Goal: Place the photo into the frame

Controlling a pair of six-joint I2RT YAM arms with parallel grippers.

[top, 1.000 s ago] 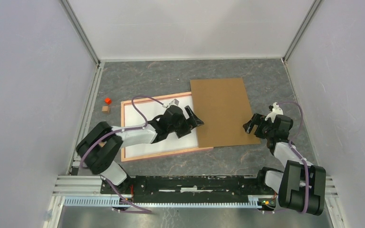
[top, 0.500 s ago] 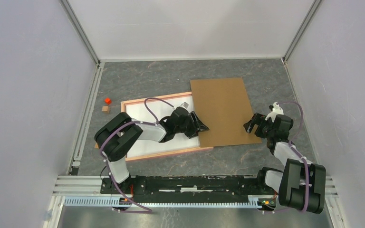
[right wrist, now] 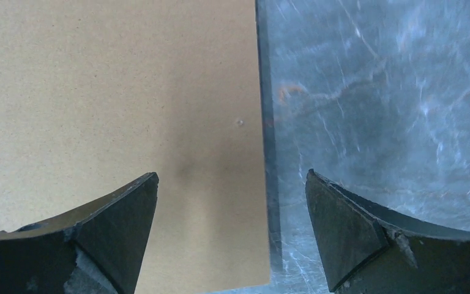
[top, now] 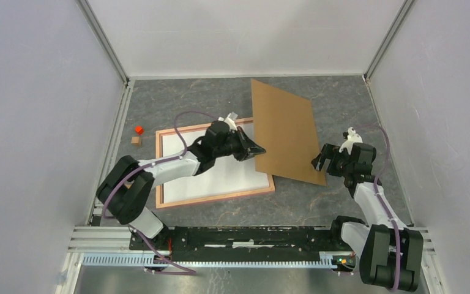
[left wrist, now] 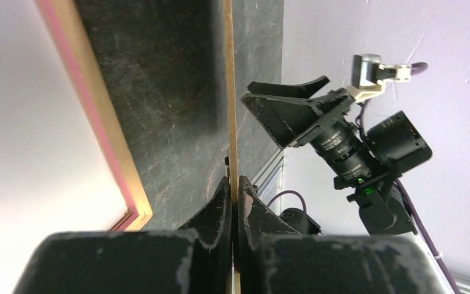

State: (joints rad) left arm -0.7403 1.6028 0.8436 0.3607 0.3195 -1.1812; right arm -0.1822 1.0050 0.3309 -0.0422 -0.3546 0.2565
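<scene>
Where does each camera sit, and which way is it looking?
Top: high behind the arms, looking down at the table, pink frame and brown board; left arm and right arm show whole.
Left wrist: on the left arm, looking along the left hand, shut on the board's edge; the right arm shows beyond.
Right wrist: on the right arm, looking down past the open right hand at the board's edge and table.
Shared: all three show the board.
</scene>
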